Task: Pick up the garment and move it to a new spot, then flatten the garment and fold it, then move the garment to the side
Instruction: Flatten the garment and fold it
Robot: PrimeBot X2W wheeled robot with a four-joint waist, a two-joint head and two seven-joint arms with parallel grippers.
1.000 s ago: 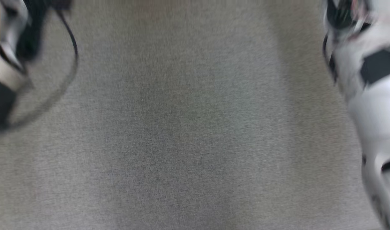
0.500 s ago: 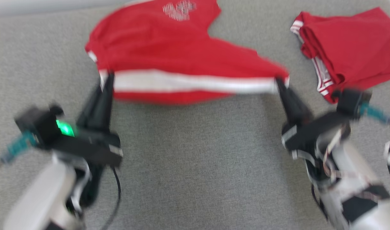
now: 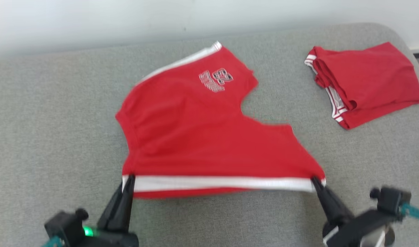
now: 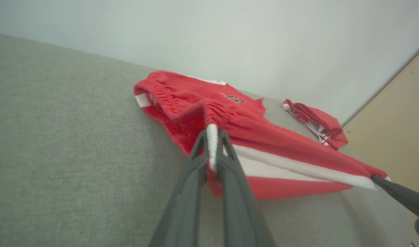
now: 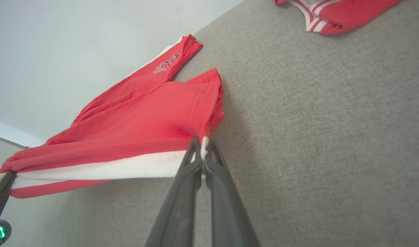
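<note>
The garment (image 3: 209,133) is a pair of red shorts with a white side stripe and a printed number, spread over the grey cushion. My left gripper (image 3: 130,179) is shut on the near left corner of its striped edge, and my right gripper (image 3: 314,181) is shut on the near right corner. The stripe is stretched taut between them and lifted a little off the cushion. In the left wrist view the white edge (image 4: 212,144) sits pinched between my fingers (image 4: 195,164). The right wrist view shows the same grip on the garment (image 5: 141,113) at my right gripper (image 5: 203,144).
A second red garment (image 3: 363,80), folded, lies at the far right of the grey cushion (image 3: 51,130). The cushion's back edge meets a pale wall (image 3: 127,17). A tan panel (image 4: 398,130) stands beyond the cushion's right end.
The head camera has swung upward, so the whole picture shifted and the garment came into view. Both grippers keep their hold on the striped edge.
</note>
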